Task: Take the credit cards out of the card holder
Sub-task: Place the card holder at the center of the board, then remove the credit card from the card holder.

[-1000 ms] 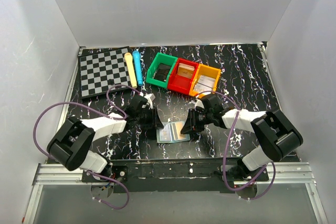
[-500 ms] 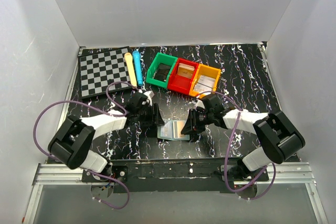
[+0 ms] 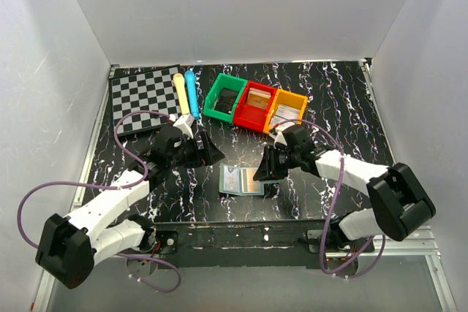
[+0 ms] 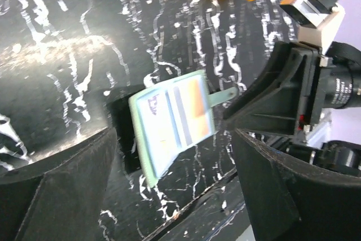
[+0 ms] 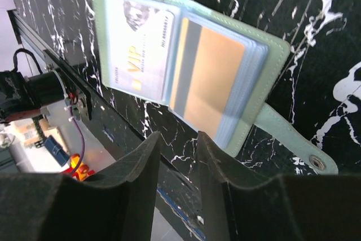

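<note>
The card holder [image 3: 242, 180] lies open near the table's front edge, pale blue with teal edging and a teal tab [image 5: 299, 149]. In the right wrist view its left panel holds a pale card marked VIP [image 5: 138, 49] and its right panel a tan-orange credit card [image 5: 210, 83]. My right gripper [image 3: 265, 173] sits at the holder's right edge, its fingers [image 5: 141, 167] slightly open with nothing between them. My left gripper [image 3: 208, 153] stands wide open, up and to the left of the holder [image 4: 175, 122], apart from it.
Green [image 3: 223, 96], red [image 3: 254, 104] and orange [image 3: 287, 113] bins stand in a row behind the holder. A checkerboard [image 3: 142, 96] with a yellow tube [image 3: 180, 96] and a blue tube [image 3: 192, 93] lies at the back left. The table's front edge [image 3: 241, 218] runs just below the holder.
My left gripper has opened wide, let go of the holder and drawn back to the left. The holder still lies flat and open. My right gripper has opened a little.
</note>
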`<state>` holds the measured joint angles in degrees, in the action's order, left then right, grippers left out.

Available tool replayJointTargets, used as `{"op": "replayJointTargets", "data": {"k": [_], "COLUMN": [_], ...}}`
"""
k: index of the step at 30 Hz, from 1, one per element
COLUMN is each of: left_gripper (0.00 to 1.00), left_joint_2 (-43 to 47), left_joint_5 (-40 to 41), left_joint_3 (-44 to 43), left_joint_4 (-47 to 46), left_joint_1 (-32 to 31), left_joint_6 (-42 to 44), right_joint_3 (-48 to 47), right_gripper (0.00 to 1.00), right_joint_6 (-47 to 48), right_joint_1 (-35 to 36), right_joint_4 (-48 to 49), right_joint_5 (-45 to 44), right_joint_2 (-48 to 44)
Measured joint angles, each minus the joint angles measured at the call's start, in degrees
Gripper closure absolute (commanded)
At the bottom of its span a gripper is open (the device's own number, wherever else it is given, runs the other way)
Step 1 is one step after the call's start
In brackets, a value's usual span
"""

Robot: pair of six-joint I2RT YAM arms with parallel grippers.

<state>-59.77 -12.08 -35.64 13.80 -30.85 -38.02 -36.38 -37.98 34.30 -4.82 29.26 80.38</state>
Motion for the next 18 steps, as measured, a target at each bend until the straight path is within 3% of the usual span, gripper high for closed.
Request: {"op": "replayJointTargets", "data": {"k": [4, 9, 13, 18], "left_gripper": [0.46, 0.69, 0.80, 0.83], "left_joint_2": [-0.1, -5.2, -7.6, -11.0], "left_joint_5": [-5.2, -10.5, -12.6, -14.6], "left_joint_3": [2.3, 6.7, 10.3, 12.8], "left_joint_4": [-8.3, -16.8, -21.1, -26.3], "left_joint_1": [0.0, 0.0, 0.0, 0.0], "left_joint_6": [-2.3, -5.4, -7.2, -9.4], "right_joint_3": [-2.5, -6.3, -7.4, -7.5], "right_gripper": [0.61, 0.62, 0.64, 0.64], "right_joint_6": [0.8, 0.8, -0.6, -2.9], "right_joint_1": [1.1, 3.8, 5.2, 5.6], "right_joint_4": [-1.7, -2.7, -1.8, 1.1], "right_joint_5": [-2.4, -4.9, -5.1, -3.5], "right_joint_2": [-2.4, -1.4, 0.6, 5.1]}}
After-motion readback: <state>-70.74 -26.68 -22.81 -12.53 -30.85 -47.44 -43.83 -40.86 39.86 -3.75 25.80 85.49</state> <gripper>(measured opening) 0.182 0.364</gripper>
